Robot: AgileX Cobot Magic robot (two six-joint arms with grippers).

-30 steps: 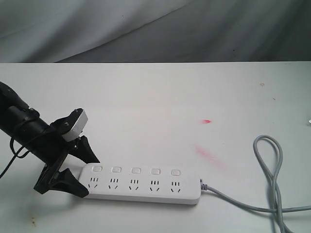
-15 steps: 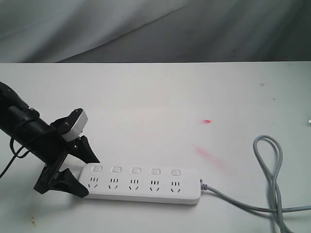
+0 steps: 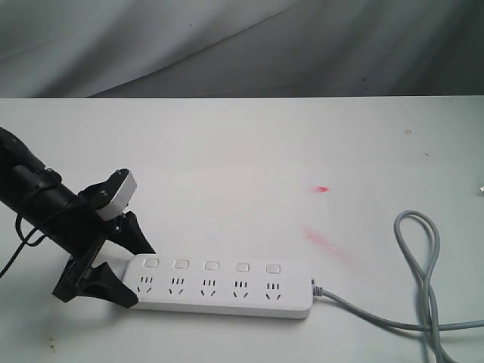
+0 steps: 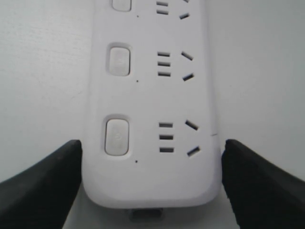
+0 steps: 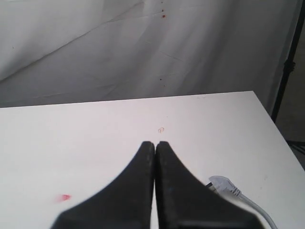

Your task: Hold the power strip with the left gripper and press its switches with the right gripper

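The long white power strip (image 3: 227, 291) lies near the table's front edge, its five square switches (image 3: 212, 265) in a row above the socket sets. My left gripper (image 3: 140, 276) straddles its left end, one black finger against each long side. In the left wrist view the power strip (image 4: 150, 95) runs away between the left gripper (image 4: 151, 143) jaws, which press on its edges, with the nearest switch (image 4: 116, 137) just ahead. My right gripper (image 5: 155, 143) is shut and empty over bare table. It is out of the exterior view.
The grey cord (image 3: 423, 257) loops on the table at the right, and its plug (image 5: 224, 183) lies beside my right gripper. Red smears (image 3: 325, 243) mark the white table (image 3: 249, 151). A grey cloth backdrop (image 3: 227, 45) hangs behind.
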